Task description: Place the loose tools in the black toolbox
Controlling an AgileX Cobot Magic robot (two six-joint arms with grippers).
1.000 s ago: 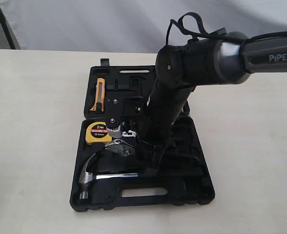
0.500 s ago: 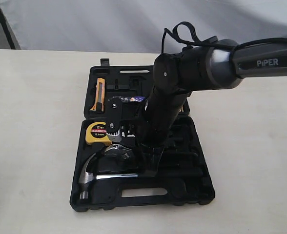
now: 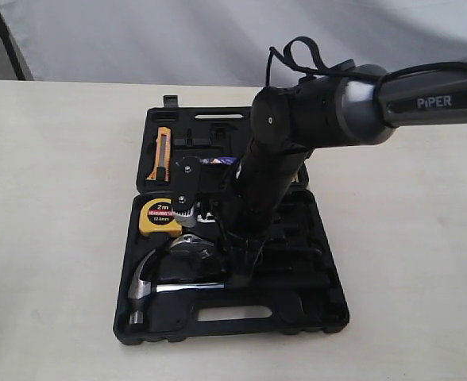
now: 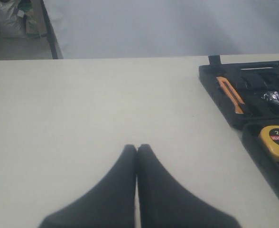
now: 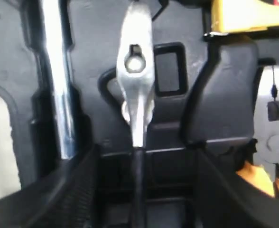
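The black toolbox lies open on the table. In its lower half rest the claw hammer and the adjustable wrench. My right gripper reaches down into the case and stands open. In the right wrist view the wrench lies on edge in the toolbox, its thin black handle running between the spread fingers of the right gripper, touching neither. The hammer's steel shaft lies beside it. The wrapped tape roll sits in the lid. My left gripper is shut and empty over bare table.
A yellow tape measure and orange-handled pliers sit in the case near the wrench. An orange knife lies in the lid. The beige table spreads round the case, and the right arm hides the case's middle.
My right gripper has opened and let go of the wrench handle. The wrench has settled lower into the case, and the right arm shifted slightly left. The left gripper was already shut and has not moved.
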